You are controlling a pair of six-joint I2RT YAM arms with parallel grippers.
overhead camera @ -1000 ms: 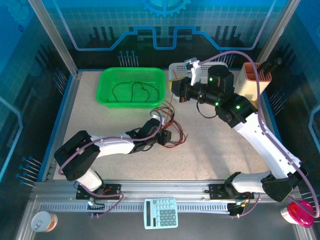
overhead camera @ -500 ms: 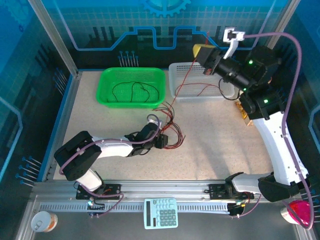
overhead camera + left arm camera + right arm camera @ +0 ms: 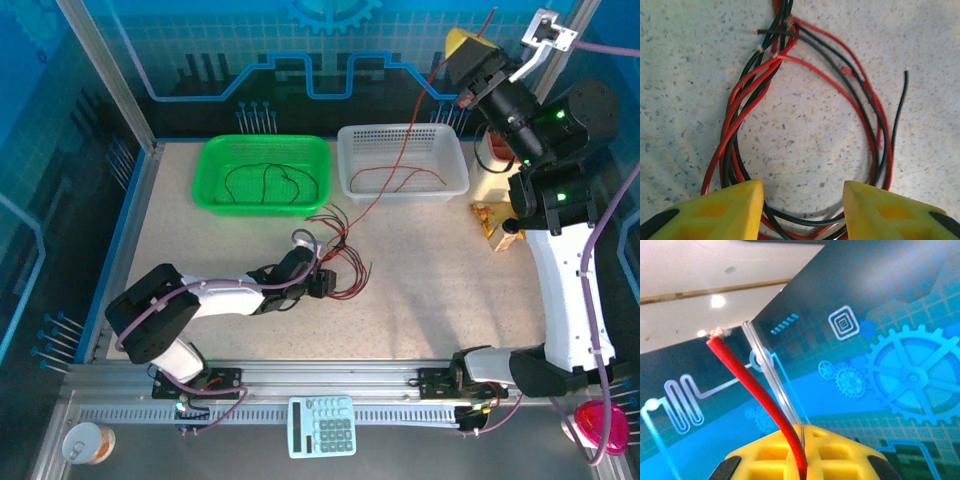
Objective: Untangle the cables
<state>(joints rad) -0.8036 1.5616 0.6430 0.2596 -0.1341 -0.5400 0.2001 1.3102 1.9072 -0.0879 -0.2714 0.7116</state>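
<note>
The right gripper [image 3: 802, 442], held high at the far right, pinches one red cable [image 3: 756, 386]. It slants down and left to the tangle [image 3: 340, 250] on the table [image 3: 440, 280], which the nearer left gripper [image 3: 803, 200] straddles, fingers spread.

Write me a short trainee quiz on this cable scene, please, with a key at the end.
1. True or false: the right claw grips a red cable.
2. What colour are the cables in the green basket? A red, B black, C lilac.
3. Fill in: over the tangle, the left claw has its jaws ____.
Key: 1 true; 2 B; 3 open.
</note>
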